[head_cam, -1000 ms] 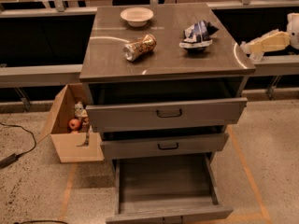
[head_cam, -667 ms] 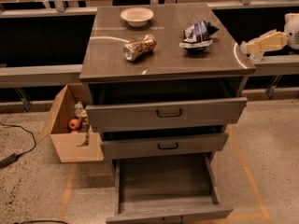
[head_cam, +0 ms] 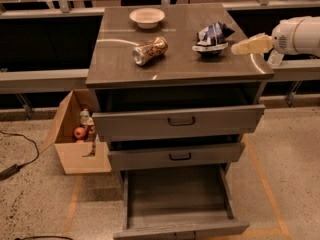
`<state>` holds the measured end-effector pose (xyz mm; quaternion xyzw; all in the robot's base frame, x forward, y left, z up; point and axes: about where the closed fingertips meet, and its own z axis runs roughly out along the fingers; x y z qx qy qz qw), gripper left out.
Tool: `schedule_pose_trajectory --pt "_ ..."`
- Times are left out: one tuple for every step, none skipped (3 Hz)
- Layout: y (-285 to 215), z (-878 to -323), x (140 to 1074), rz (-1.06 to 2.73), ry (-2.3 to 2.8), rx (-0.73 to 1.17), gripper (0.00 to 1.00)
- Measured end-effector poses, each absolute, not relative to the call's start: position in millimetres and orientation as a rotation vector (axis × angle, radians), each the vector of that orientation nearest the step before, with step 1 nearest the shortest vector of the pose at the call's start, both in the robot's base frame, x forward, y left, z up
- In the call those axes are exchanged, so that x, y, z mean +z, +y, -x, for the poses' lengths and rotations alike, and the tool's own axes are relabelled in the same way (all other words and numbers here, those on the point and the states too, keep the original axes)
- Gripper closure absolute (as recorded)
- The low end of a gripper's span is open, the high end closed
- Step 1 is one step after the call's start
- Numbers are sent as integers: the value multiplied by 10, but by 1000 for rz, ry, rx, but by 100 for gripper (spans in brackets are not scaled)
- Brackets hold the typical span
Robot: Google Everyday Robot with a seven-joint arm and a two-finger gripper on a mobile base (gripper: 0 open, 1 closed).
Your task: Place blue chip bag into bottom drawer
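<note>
Nearby, can (head_cam: pixel 150 50), bowl (head_cam: pixel 147 17), claw (head_cam: pixel 236 47) beside blue chip bag (head_cam: pixel 212 37)

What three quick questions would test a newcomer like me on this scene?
1. True or false: the blue chip bag already lies in the bottom drawer.
2. The robot's hand is: A) inside a drawer; B) beside the bag, by the edge of the cabinet top; C) over the cardboard box.
3. Which object lies on its side on the cabinet top?
Key: 1 false, it sits on the cabinet top; 2 B; 3 the can.
</note>
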<state>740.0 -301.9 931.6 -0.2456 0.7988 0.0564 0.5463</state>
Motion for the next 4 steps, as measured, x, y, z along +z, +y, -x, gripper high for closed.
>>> schedule_pose_trajectory --pt "-2749 -7772 9165 525 1886 164 0" --pt "-2452 -8073 9056 507 1884 225 0" --pt "-2189 -8210 8987 517 1885 290 0" --pt "-2041 -8297 8915 514 1887 329 14"
